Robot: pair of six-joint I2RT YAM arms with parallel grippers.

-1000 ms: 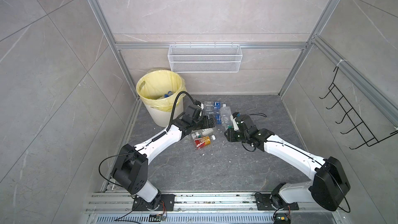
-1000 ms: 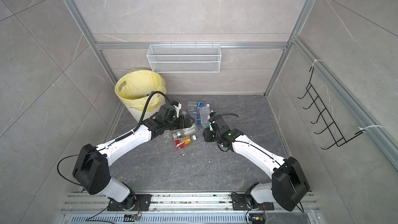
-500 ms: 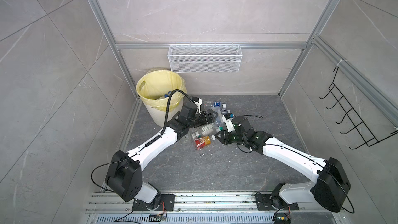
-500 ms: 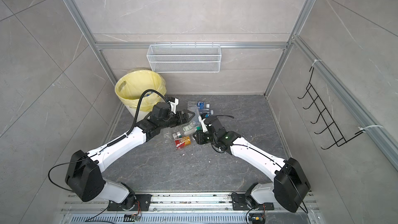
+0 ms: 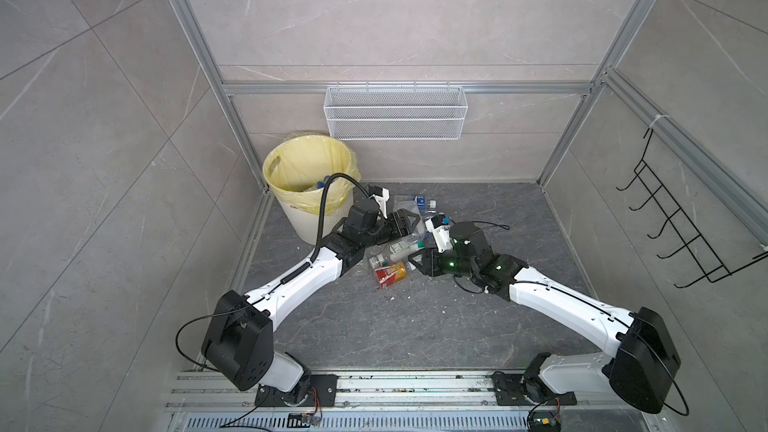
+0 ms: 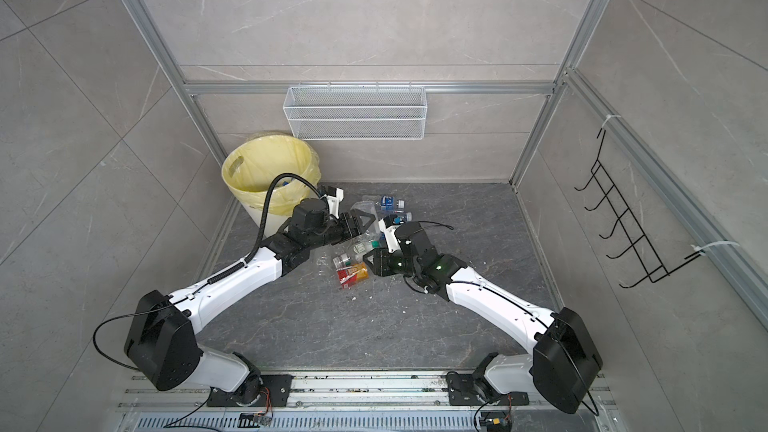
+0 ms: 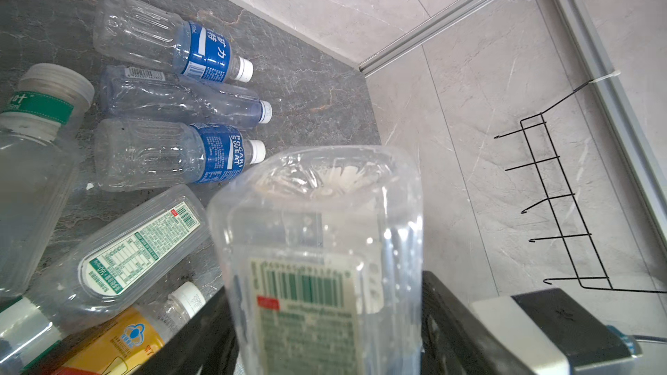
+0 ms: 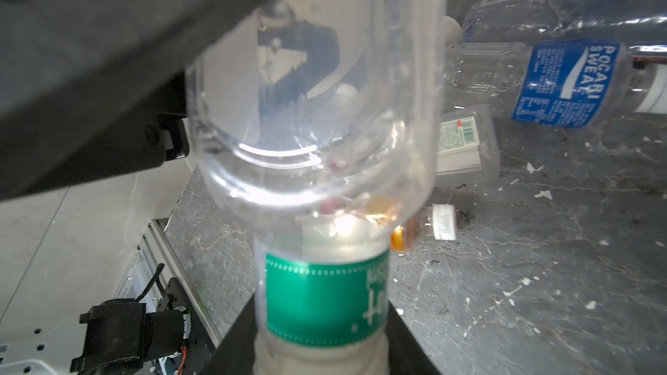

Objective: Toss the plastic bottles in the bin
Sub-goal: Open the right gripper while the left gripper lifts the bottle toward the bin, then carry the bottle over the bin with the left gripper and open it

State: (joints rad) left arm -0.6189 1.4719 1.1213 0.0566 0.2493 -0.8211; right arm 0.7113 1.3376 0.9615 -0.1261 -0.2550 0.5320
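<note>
Hunch: both loaded for the round cream yellow-lined bin [image 5: 303,222] far left, left gripper [image 5: 409,224] pinching a clear green-labelled plastic bottle [image 7: 317,232], right gripper [image 8: 319,344] clamped on the same clear bottle [image 8: 314,120] by its green-banded neck, mid-floor.

Soft, even overhead light cast faint shadows in both top views. Up close, the clear barcode-labelled, green-banded plastic bottle [image 8: 326,294] blurred; its neck glared white.

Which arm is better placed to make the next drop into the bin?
Left, I'd say. The left gripper, jaws around a clear bottle, sits beside the bin; the right gripper, gripping the same green-banded bottle, is farther away.
</note>
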